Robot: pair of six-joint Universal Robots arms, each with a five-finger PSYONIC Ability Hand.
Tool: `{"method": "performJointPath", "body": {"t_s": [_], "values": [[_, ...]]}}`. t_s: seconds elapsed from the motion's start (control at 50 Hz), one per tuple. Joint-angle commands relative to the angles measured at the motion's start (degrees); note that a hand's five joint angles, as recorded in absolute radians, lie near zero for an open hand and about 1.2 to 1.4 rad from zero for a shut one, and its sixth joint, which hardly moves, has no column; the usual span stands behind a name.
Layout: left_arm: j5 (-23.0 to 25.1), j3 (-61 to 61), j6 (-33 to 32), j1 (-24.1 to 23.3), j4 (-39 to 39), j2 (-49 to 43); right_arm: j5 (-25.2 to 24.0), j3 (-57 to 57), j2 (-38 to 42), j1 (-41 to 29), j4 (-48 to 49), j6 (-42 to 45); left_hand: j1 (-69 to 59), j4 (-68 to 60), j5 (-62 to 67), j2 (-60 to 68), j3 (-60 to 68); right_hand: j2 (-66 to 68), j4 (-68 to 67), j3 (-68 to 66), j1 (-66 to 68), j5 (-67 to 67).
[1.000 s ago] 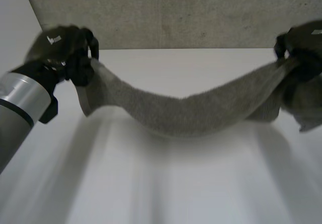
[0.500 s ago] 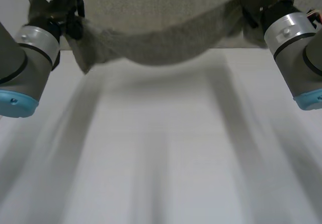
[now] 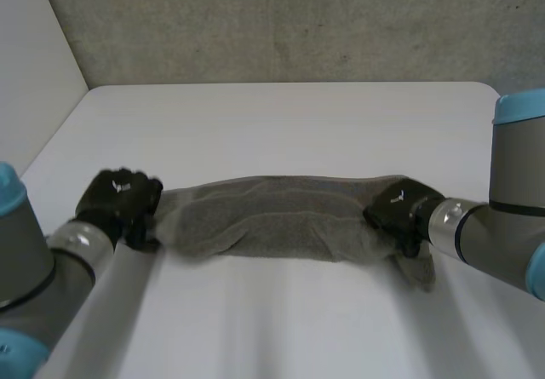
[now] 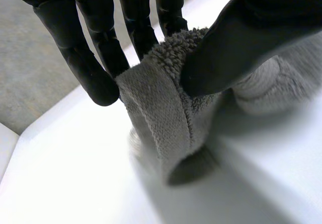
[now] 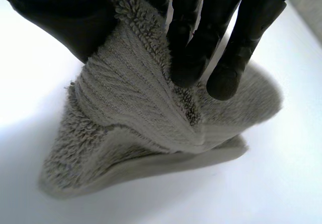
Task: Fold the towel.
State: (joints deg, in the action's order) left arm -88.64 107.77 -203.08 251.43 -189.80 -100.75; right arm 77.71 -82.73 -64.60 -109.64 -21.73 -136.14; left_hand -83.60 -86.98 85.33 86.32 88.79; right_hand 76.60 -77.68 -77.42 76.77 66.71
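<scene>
The grey towel lies bunched in a long strip on the white table, my left hand pinching its left end between thumb and fingers, my right hand pinching its right end likewise, a grey wall well beyond the towel.

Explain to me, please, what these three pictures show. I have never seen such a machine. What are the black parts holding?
It is a robot with two arms at a white table; each arm ends in a black hand. The wide picture comes from a camera between and behind the arms, looking down. The two close pictures come from cameras on the wrists. A grey towel lies bunched lengthwise on the table. The left hand pinches one end between thumb and fingers; the right hand pinches the other end.
</scene>
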Motion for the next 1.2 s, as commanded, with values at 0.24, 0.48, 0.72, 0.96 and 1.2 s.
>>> {"method": "performJointPath", "body": {"t_s": [0.24,0.48,0.72,0.96,1.2], "values": [[2.7,7.6,-3.5,-1.6,7.7,15.8,-2.9,-6.2,-11.2,3.4,-11.7,2.9,3.6,7.0,-15.3,-6.3,-8.8,3.4,-2.3,-2.6,3.2,3.3],[8.7,3.1,-3.0,-0.1,10.2,16.2,-10.0,-2.8,-11.4,8.5,-9.8,0.3,62.1,65.5,-73.8,-64.8,-67.3,-51.0,52.1,51.8,-51.2,-51.1],[8.7,-4.6,2.0,-0.1,9.3,11.4,-13.7,1.6,-11.4,12.7,-5.2,-15.3,61.4,64.8,-73.2,-64.2,-66.6,-53.7,54.8,54.6,-53.9,-53.8],[7.9,-16.0,3.5,-0.6,8.9,-6.6,-14.1,5.2,-7.7,17.6,0.5,-29.3,59.4,62.8,-71.2,-62.2,-64.6,-58.4,59.5,59.3,-58.6,-58.5],[7.0,-21.3,3.6,-0.1,9.3,-13.7,-27.5,4.3,-7.6,18.8,-7.9,-22.2,58.1,61.5,-69.8,-60.8,-63.3,-19.9,21.0,20.7,-20.1,-20.0]]}}
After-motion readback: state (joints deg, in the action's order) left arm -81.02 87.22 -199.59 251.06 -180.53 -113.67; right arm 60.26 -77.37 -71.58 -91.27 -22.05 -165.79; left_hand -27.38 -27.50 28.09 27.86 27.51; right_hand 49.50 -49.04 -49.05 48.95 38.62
